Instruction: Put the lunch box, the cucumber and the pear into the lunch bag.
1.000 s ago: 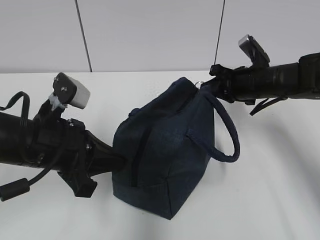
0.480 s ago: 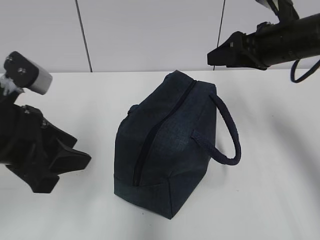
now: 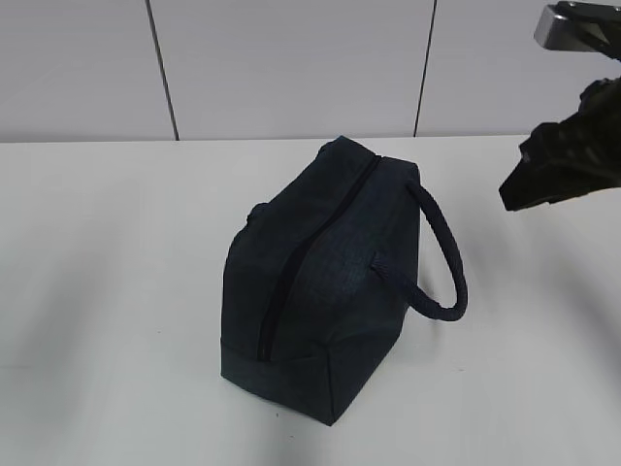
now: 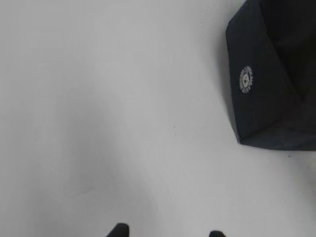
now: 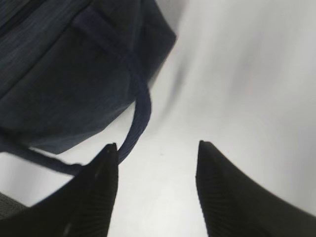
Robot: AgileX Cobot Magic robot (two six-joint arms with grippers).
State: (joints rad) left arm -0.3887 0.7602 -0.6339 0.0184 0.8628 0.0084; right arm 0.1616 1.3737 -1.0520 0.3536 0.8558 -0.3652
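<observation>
The lunch bag point(image 3: 315, 291) stands on the white bench point(image 3: 116, 291) near the middle, its near end toward the camera and its loop handle point(image 3: 437, 257) hanging off the right side. The zipper point(image 3: 296, 267) along the top looks drawn closed, and no lunch box, cucumber or pear shows anywhere, so they are most likely already inside; that is a judgement, since the closed bag hides its contents.

The main risk now lies with the handle. In the right wrist view it curves just in front of the left fingertip of the right gripper point(image 5: 158, 153), and whether the two touch cannot be told. A sideways sweep or a closing move there could hook the loop and drag or tip the soft-sided bag, which has nothing holding it down. The zipper may also be short of fully shut at the far end, where it is hidden.

The right gripper's jaws stand wide apart and hold nothing; in the exterior view that arm hangs at the right edge, well clear of the bag. The left gripper point(image 4: 165, 231) shows only two fingertips at the bottom of its wrist view, spread apart over bare bench, empty, with the bag's corner off to the far right.
</observation>
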